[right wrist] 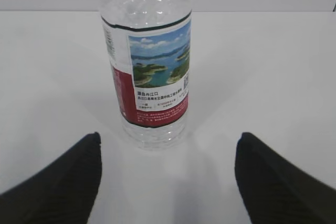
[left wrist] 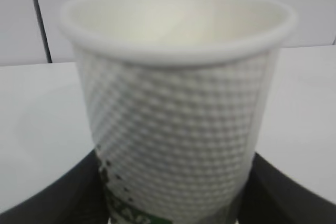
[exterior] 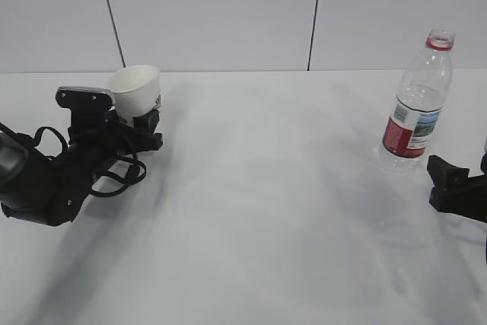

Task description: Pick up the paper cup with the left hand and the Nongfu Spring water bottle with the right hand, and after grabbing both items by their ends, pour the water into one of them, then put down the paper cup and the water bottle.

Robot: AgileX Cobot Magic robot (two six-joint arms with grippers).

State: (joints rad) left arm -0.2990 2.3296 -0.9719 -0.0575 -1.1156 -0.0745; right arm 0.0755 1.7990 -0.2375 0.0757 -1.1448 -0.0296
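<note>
1. The cup [exterior: 137, 90] is seen upright near the far left of the white table [exterior: 259, 203], its mouth open and its rim pressed slightly out of round in the left wrist view [left wrist: 176, 103].
2. The left gripper [exterior: 135, 121] is clamped on the cup's lower part, a black finger [left wrist: 63, 198] shown against each side of the dimpled wall, where a green print is partly visible.
3. The left arm [exterior: 53, 176] lies low over the table, on the near left of the cup, with loose black cables looped beside it.
4. The bottle [exterior: 416, 104] stands upright well to the right of the cup, uncapped, with a red neck ring and a red-and-white landscape label [right wrist: 157, 85].
5. The right gripper [exterior: 456, 188] is seen just beside the bottle, on its near right, not touching it.
6. In the right wrist view the two black fingers [right wrist: 58, 182] are spread wide apart, short of the bottle's base, with bare table between them.
7. A pale panelled wall [exterior: 228, 13] is seen behind the cup and the bottle.
</note>
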